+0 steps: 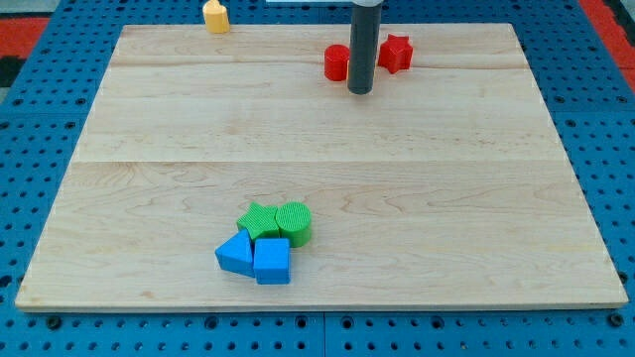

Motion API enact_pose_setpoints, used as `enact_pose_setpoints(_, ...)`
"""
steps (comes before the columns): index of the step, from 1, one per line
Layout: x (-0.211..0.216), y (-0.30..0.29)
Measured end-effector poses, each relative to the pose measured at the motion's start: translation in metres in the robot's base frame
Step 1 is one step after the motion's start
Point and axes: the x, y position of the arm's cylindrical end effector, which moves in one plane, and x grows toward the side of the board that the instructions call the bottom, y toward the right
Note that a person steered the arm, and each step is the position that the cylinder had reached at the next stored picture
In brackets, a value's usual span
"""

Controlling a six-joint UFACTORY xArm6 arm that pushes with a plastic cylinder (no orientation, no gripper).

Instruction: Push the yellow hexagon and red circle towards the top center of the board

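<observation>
The yellow heart [215,16] stands at the view's top left, on the board's top edge. The red circle [336,62] stands near the top centre of the wooden board [317,129]. My tip [360,91] rests on the board just right of and slightly below the red circle, touching or nearly touching it. A red star-shaped block [397,53] stands just right of the rod.
A cluster sits at the view's bottom left of centre: a green star [258,221], a green circle [295,222], a blue block [236,254] and a blue cube [272,261], all touching. Blue pegboard surrounds the board.
</observation>
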Motion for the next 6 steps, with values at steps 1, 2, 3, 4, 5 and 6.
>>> enact_pose_setpoints(1,0.0,0.029)
enact_pose_setpoints(2,-0.008,0.044)
enact_pose_setpoints(3,-0.011,0.044)
enact_pose_setpoints(4,-0.012,0.044)
enact_pose_setpoints(5,-0.02,0.042)
enact_pose_setpoints(6,-0.028,0.029)
